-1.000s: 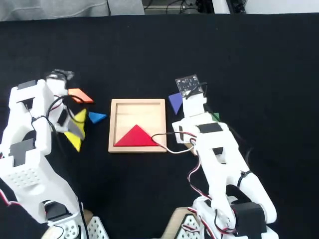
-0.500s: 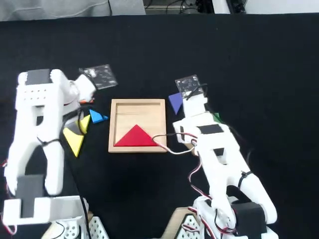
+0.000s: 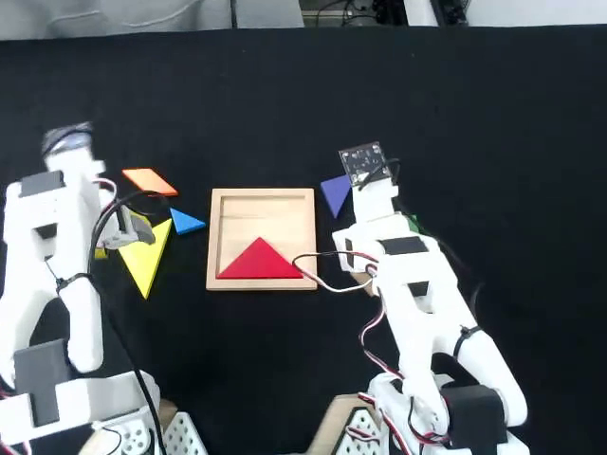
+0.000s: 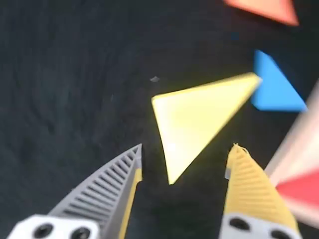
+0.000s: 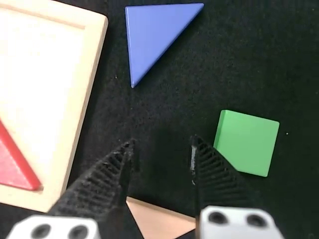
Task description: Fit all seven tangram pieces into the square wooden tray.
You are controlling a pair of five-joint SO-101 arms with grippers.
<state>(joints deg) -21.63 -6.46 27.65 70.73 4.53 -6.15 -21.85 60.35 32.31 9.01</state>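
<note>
The square wooden tray (image 3: 262, 204) lies mid-table with a red triangle (image 3: 259, 260) in its near half. A large yellow triangle (image 3: 148, 254) lies flat left of the tray, with a small light-blue triangle (image 3: 185, 224) and an orange parallelogram (image 3: 150, 180) near it. My left gripper (image 4: 185, 152) hangs open over the yellow triangle (image 4: 199, 119), one finger on each side of its tip. My right gripper (image 5: 163, 144) is open and empty above bare cloth, between the blue triangle (image 5: 152, 32) and the green square (image 5: 246, 142).
A peach-coloured piece (image 5: 159, 224) lies under the right wrist, beside the tray corner (image 5: 94, 30). The right arm (image 3: 408, 284) covers most of the green square (image 3: 411, 223). Black cloth stretches open behind and to the right of the tray.
The left arm swung toward the orange piece half a second ago, then came back to the left; its gripper now sits over the yellow triangle. The right arm has not moved.
</note>
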